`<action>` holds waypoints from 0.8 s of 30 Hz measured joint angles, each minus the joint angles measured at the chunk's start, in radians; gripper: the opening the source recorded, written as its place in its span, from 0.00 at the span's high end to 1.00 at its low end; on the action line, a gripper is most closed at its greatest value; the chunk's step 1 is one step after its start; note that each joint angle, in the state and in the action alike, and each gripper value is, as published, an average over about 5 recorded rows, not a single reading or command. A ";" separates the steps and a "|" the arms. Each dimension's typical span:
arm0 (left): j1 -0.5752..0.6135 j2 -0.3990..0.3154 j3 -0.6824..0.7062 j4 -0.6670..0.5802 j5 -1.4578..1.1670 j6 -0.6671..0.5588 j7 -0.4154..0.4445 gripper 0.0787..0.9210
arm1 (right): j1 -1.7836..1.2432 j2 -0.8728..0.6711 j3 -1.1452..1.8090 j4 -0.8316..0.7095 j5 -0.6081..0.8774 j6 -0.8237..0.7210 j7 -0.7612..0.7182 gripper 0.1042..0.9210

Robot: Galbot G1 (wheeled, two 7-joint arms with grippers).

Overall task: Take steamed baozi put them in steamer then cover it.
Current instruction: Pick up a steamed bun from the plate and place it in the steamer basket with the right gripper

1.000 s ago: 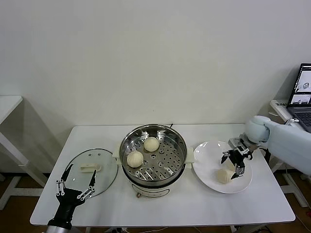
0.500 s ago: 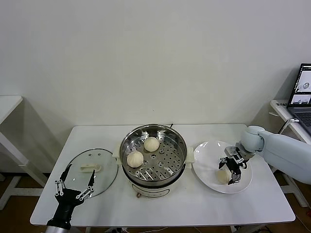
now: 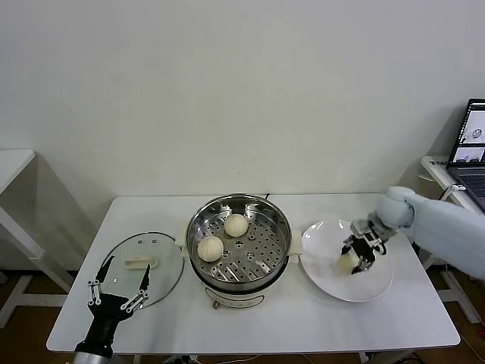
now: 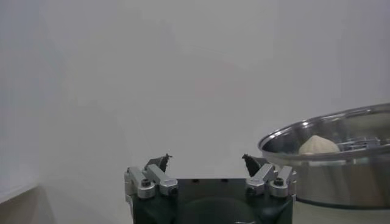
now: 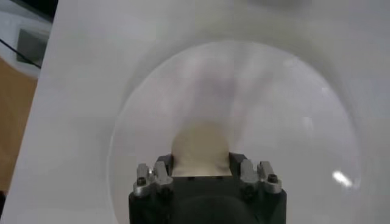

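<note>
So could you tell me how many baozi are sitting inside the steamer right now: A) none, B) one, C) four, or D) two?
D: the head view shows two baozi on the perforated tray of the steamer, while a third baozi sits in the right gripper over the white plate.

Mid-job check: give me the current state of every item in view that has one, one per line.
Steamer: uncovered, two baozi on its perforated tray.
Baozi in steamer and: resting on the tray, apart.
Third baozi: gripped over the plate.
Glass lid: off, lying flat on the table left of the steamer.
White plate: holds one loose baozi.
Right pincer: shut on the third baozi.
Left pincer: open, idle near the lid.
</note>
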 measured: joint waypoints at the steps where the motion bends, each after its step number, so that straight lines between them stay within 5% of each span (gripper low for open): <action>1: 0.000 0.000 0.000 -0.001 0.000 0.000 0.000 0.12 | 0.027 0.010 -0.005 0.005 0.005 0.017 -0.009 0.34; 24: 0.016 0.007 -0.008 -0.018 -0.002 -0.006 -0.004 0.12 | 0.398 0.379 -0.124 0.231 0.032 0.389 -0.072 0.33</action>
